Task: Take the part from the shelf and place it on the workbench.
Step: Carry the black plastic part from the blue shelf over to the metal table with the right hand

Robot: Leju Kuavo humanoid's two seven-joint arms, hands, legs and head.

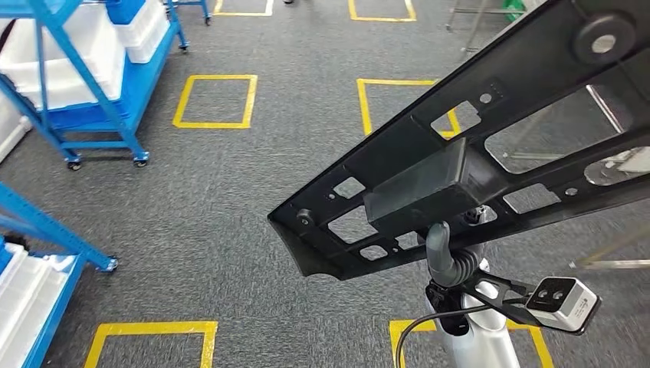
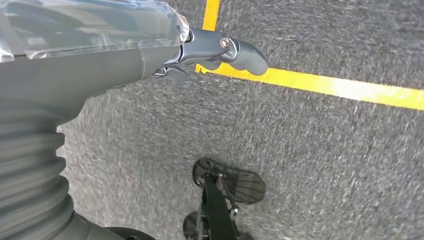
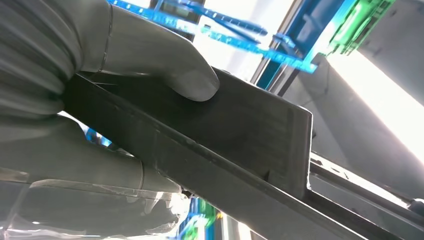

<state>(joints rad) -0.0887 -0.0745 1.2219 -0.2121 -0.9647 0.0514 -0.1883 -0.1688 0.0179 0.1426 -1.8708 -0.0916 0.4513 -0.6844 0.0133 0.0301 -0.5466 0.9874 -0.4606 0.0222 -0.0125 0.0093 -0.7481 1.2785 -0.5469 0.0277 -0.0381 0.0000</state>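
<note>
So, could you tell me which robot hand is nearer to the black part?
Right. The right robot hand grips the black part; the left robot hand hangs over the carpet, holding nothing.

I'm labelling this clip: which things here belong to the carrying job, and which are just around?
Job:
black part
right hand gripping it

Around:
left hand, holding nothing
blue shelf cart
white bins
yellow floor squares

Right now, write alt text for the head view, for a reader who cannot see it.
The robot's right hand grips a long black part with many cut-outs, tilted up toward the right above grey carpet marked with yellow squares. A blue wheeled shelf cart with white bins stands far left.
</note>
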